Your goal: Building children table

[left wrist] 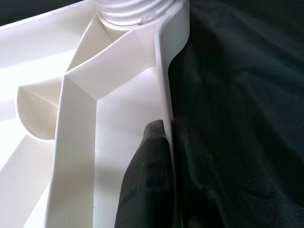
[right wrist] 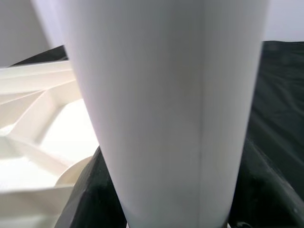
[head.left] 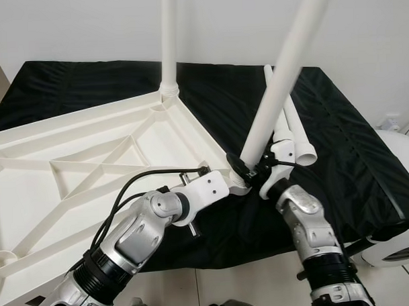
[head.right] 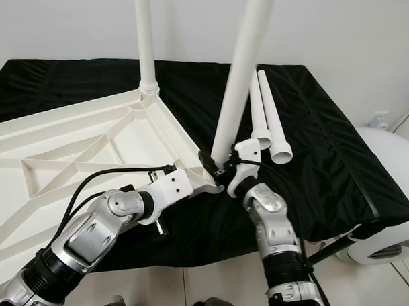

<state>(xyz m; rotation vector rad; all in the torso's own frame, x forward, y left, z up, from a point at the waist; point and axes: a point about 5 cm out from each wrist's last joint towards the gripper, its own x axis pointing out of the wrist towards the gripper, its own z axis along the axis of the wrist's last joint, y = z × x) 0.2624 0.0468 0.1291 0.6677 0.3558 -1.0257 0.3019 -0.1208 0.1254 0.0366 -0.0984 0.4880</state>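
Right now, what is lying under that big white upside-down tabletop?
A black cloth lies under the white tabletop, spreading out past its edge. Two loose white legs rest on the cloth beside it. What the cloth covers is hidden.

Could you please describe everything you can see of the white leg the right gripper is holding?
The leg is a smooth white tube, plastic by its look, widening upward and running out of the picture's top. It leans to the right, its lower end at the near corner of the upturned tabletop, which lies on black cloth. The right gripper clamps it near the base; the left gripper grips the tabletop's rim beside it.
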